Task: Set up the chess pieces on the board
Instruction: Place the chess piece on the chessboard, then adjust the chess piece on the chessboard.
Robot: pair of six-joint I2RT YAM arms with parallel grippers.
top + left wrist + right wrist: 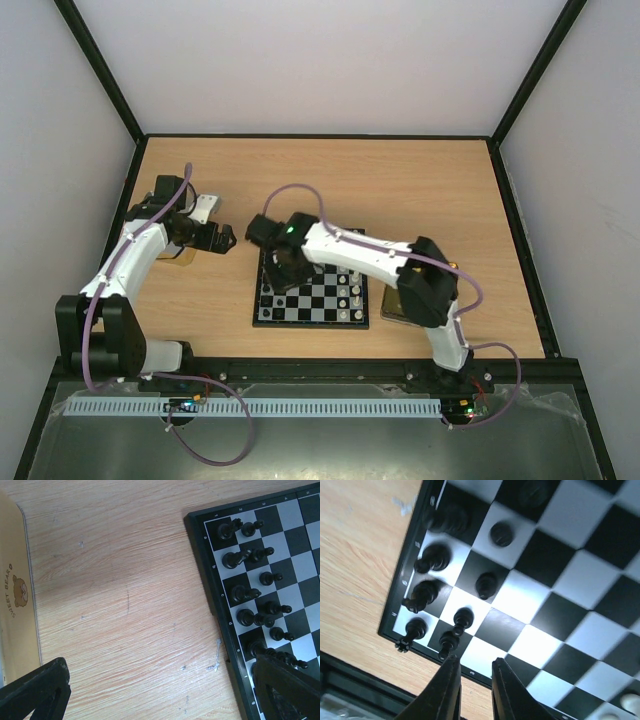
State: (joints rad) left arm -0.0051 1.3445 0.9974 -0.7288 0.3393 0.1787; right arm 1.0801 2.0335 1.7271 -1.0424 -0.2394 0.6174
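Top external view gives us the board [310, 300] near the middle of the wooden table [400, 190], close to its near edge. Black chess pieces [268, 292] stand along its left side and white chess pieces [353, 290] along its right side. The right gripper [284, 268] hangs over the far left part of the board. The left gripper [224, 238] sits left of the board, over bare wood and apart from it. A gold tin [392, 306] lies just beside the board's right edge, partly under the right arm.

From the left wrist we see both fingers [35, 692] spread wide with nothing between them. A cream tin lid printed "SWEET BEAR" [15, 595] lies at the left edge of that view. At the right is the board's edge, where the black pieces stand in two files, some leaning.

From the right wrist we see the fingers [449, 690] a narrow gap apart, and we see nothing between them. They hover over the left part of the board. One black pawn [449, 644] shows right at the left fingertip, but stands well below it.
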